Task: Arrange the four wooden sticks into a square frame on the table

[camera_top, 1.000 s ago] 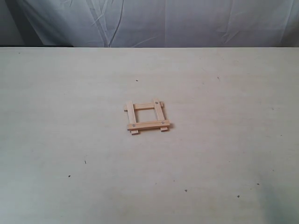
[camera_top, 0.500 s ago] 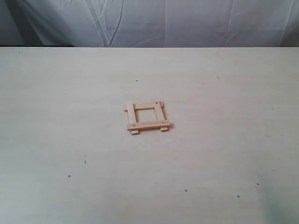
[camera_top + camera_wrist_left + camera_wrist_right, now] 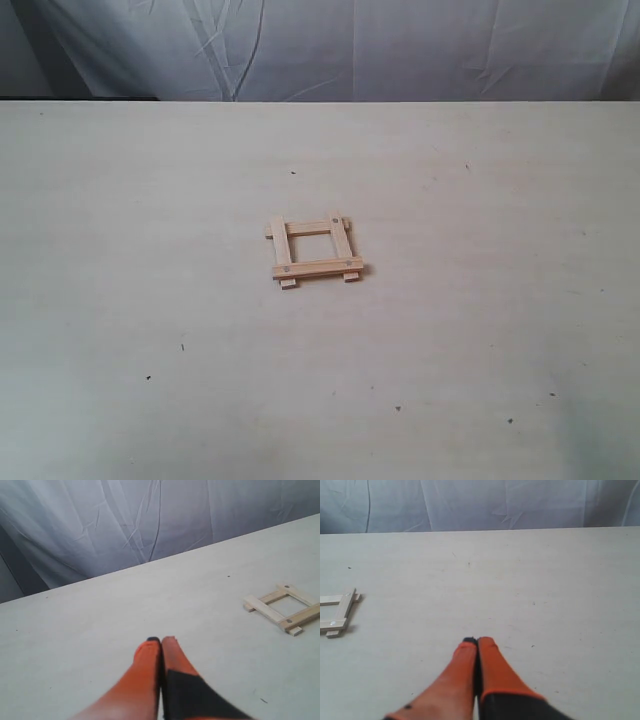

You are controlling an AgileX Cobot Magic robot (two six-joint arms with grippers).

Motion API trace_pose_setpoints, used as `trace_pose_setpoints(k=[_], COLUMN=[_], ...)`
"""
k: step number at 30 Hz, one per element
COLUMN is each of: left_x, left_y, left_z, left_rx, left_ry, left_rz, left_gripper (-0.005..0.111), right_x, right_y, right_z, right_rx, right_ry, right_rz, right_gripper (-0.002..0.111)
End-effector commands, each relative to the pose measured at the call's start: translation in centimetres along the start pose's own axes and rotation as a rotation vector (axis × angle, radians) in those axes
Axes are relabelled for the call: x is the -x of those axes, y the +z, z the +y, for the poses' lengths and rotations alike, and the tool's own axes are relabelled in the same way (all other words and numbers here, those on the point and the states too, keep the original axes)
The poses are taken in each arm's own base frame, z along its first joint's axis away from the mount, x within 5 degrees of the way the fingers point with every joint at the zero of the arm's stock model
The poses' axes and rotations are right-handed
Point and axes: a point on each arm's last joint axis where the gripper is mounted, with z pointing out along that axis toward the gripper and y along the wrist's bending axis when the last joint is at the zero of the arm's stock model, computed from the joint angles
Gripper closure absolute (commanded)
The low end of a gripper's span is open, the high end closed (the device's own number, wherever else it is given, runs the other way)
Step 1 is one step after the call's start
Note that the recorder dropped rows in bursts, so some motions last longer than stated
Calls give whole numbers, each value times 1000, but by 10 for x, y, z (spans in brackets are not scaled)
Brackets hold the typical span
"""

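The four wooden sticks lie overlapped as a small square frame [image 3: 314, 250] at the middle of the pale table [image 3: 480, 330], their ends sticking out a little. The left wrist view has the frame [image 3: 283, 609] well off to one side of my left gripper [image 3: 161, 640], whose orange fingers are pressed together with nothing between them. In the right wrist view only one side of the frame [image 3: 339, 612] shows at the picture's edge, far from my right gripper [image 3: 477, 640], also shut and empty. Neither gripper appears in the exterior view.
A wrinkled grey-white cloth backdrop [image 3: 330, 50] hangs behind the table's far edge. A few tiny dark specks [image 3: 182, 347] dot the tabletop.
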Motion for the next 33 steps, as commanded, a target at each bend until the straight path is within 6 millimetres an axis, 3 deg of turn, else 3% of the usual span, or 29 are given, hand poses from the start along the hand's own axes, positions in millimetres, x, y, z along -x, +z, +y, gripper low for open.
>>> trace_pose_setpoints(k=[1, 5, 13, 25, 33], left_x=[-18, -28, -27, -27, -27], left_y=[4, 8, 8, 8, 8], left_z=[-3, -4, -5, -5, -4], left_rx=[10, 10, 5, -6, 14], left_ry=[1, 1, -34, -227, -192], left_rz=[-18, -11, -27, -29, -23], left_gripper=[107, 107, 107, 107, 107], right_x=[1, 1, 1, 1, 1], right_y=[0, 0, 0, 0, 0], right_z=[0, 0, 0, 0, 0], right_rx=[-4, -4, -4, -4, -4], right_ry=[4, 4, 4, 4, 4], right_rz=[-20, -20, -20, -16, -16], right_gripper=[108, 108, 108, 108, 108])
